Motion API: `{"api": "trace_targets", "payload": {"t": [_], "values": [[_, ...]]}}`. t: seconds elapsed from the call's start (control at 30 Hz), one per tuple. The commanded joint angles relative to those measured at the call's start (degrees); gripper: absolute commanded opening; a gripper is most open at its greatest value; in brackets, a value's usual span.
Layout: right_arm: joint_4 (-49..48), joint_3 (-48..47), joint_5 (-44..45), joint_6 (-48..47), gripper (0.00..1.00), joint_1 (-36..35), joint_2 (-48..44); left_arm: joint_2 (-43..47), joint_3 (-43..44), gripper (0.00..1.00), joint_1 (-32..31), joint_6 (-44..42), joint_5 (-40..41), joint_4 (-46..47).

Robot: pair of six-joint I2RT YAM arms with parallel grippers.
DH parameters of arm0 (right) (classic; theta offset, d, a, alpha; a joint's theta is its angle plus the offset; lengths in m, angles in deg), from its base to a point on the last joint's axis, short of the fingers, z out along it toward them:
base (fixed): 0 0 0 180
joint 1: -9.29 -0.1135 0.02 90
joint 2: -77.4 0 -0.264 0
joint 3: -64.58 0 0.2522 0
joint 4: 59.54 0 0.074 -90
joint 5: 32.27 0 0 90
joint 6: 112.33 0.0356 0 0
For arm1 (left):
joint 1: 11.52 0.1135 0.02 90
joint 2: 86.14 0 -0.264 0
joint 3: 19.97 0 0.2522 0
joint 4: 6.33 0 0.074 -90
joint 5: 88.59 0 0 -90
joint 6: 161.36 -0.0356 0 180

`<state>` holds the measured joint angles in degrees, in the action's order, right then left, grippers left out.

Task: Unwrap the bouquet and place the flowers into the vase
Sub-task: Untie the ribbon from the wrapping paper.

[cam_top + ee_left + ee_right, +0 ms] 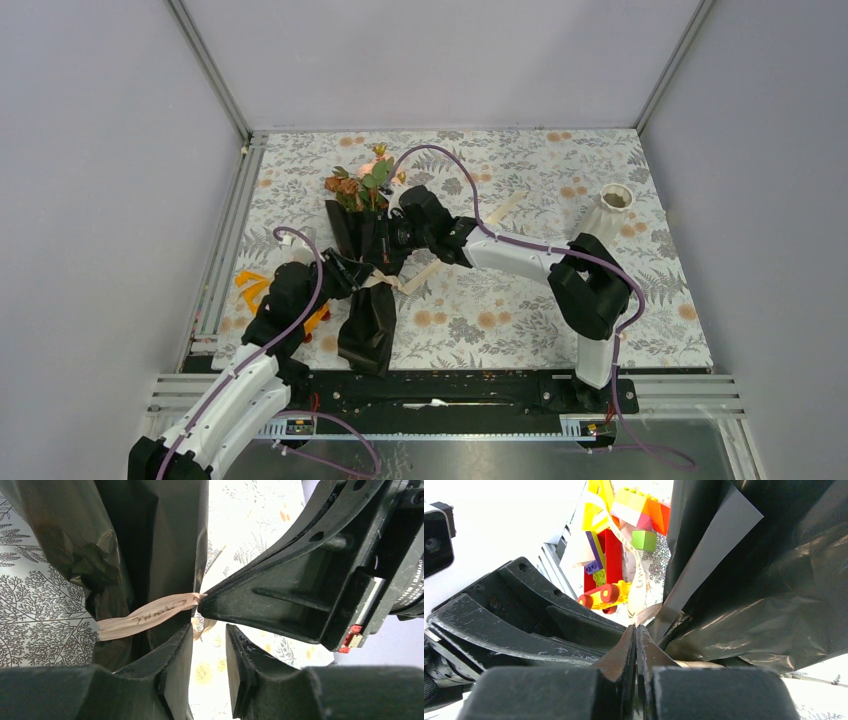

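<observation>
Left end effector (pixel 209 632): jaws partly apart, with a bit of the cream ribbon and the patterned desk (pixel 520 310) showing in the gap; nothing gripped; one finger (pixel 167 665) lay against the black wrapping, just below the ribbon (pixel 150 612).
Right end effector (pixel 634 632): closed tight, its tips pinching the cream ribbon where the strip came off the wrapping; it reached in from the right, its tip close to the left one's fingers.
Bouquet (pixel 366 320): lay flat on the desk, left of centre, under both end effectors; flower end toward the far side, the other end toward the near edge; black paper on, ribbon crossing its middle.
Flowers (pixel 358 186): peach-pink and brownish blooms with green leaves stuck out of the far end of the wrapping; stems hidden.
Vase (pixel 610 205): white; stood at the far right of the desk, well apart from the bouquet.
Toy-block car (pixel 609 555): bright blocks on the desk just left of the bouquet; partly under the left arm.
</observation>
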<state>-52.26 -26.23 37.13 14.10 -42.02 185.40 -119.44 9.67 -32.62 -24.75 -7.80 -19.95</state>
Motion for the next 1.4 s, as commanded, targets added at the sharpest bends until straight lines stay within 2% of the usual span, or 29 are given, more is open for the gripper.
{"api": "trace_targets", "payload": {"t": [0.0,0.83,0.97,1.07,1.27,1.37], "values": [[-0.71,-2.79,0.2,1.46,0.0,0.77,-0.81,-1.35,-0.83,0.33,-0.08,1.2,-0.18,5.25],[-1.1,-3.01,1.52,4.53,0.0,0.86,0.36,-7.72,-5.42,0.28,-2.83,6.45,0.93,20.7],[-1.08,-2.8,1.83,4.3,0.0,0.86,0.06,-8.88,-5.34,0.15,-3.4,6.83,1.13,21.06],[-1.07,-1.44,3.62,2.77,0.01,0.86,-1.34,-8.08,-4.55,0.0,-3.51,6.92,2.7,18.48],[-0.91,3.96,9.26,-1.83,0.38,1.61,-7.95,-6.96,-1.85,0.0,-3.51,7.08,3.33,13.23],[-0.82,7.27,10.51,-3.16,0.49,2.66,-11.35,-7.01,0.11,0.0,-3.46,6.62,2.49,10.02]]}}
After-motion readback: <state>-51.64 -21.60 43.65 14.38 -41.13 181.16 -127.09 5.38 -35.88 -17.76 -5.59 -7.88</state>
